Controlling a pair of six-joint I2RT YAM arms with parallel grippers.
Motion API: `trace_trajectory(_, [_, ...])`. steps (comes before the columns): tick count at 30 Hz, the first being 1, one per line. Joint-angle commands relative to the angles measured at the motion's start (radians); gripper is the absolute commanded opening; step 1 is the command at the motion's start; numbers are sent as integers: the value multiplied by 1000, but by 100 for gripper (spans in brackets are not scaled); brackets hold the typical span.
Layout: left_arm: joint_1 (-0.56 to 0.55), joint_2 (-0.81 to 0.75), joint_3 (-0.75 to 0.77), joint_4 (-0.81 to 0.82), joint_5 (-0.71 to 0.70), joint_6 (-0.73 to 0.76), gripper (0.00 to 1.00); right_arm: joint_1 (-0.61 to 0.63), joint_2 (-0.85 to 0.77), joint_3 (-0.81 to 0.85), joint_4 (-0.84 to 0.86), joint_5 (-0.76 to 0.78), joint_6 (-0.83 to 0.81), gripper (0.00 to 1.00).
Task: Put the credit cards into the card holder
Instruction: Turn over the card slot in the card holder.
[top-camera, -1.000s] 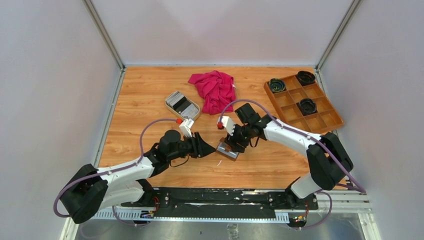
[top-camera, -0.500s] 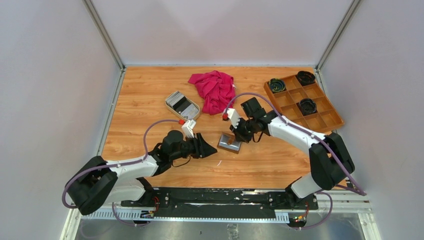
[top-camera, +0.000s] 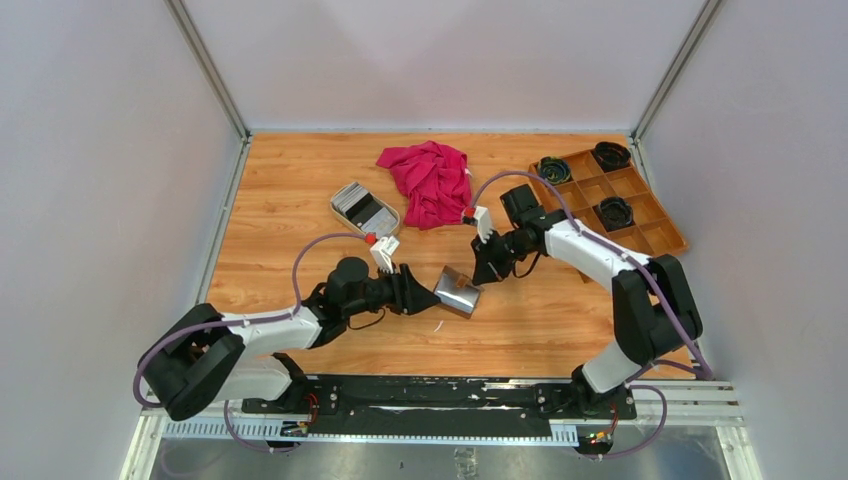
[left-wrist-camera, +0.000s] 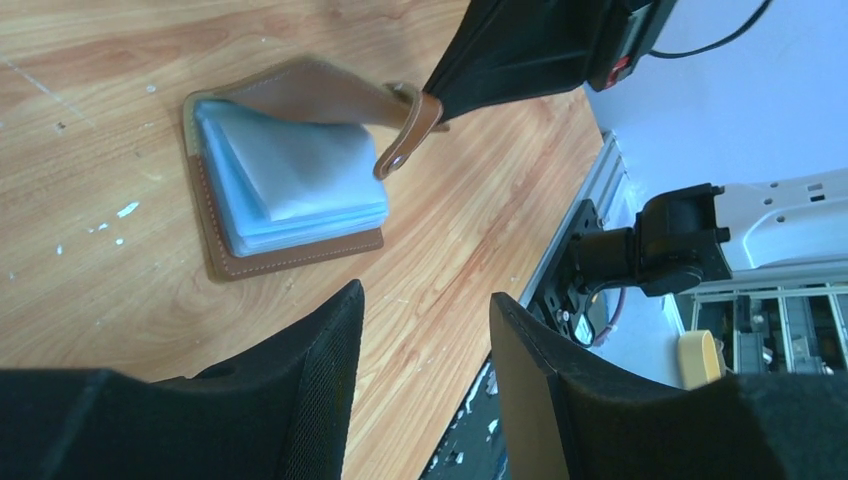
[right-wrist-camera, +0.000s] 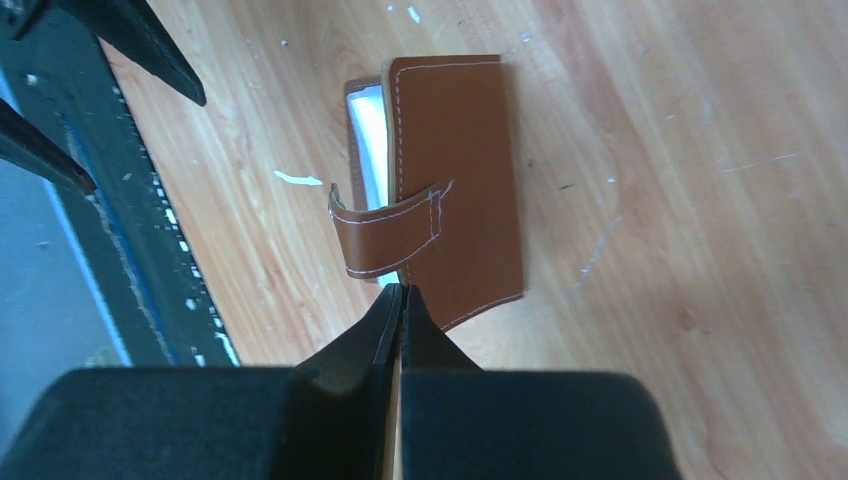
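Tan card holder (right-wrist-camera: 455, 170), white stitching, pale blue sleeves (left-wrist-camera: 300, 180); magenta cloth (top-camera: 428, 180); orange wood-grain table (top-camera: 290, 190).

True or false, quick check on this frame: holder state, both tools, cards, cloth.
1. The holder lies on the table with its cover lifted, clear sleeves showing. True.
2. The left tool is shut on the holder. False: it is open, and the holder lies ahead of it, untouched.
3. The cards sit in the dish. True.
4. The cloth lies in the tray. False: it lies on the table, left of the tray.
5. The right tool is shut at the edge of the holder's cover. True.
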Motion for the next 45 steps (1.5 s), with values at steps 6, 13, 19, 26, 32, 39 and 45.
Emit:
trace_trajectory(6, [-7,168,69,182,45,-18,52,-88,114,18,-61,-151,156,0])
trace_trajectory(13, [-7,360,172,269,42,-33,48,-189,153,32,-60,-125,171,0])
trace_trajectory(19, [-6,461,259,269,17,-54,38,-206,250,126,-128,-143,156,0])
trace_trajectory(26, [-4,466,266,237,0,-15,39,-212,210,136,-153,-248,160,0])
trace_trajectory(32, [16,313,135,228,-62,20,46,-214,198,89,-142,-319,214,0])
trace_trajectory(39, [17,80,30,144,-138,45,49,-249,198,17,-50,-396,352,0])
trace_trajectory(45, [16,-66,-22,94,-197,33,50,-305,236,-46,35,-349,442,0])
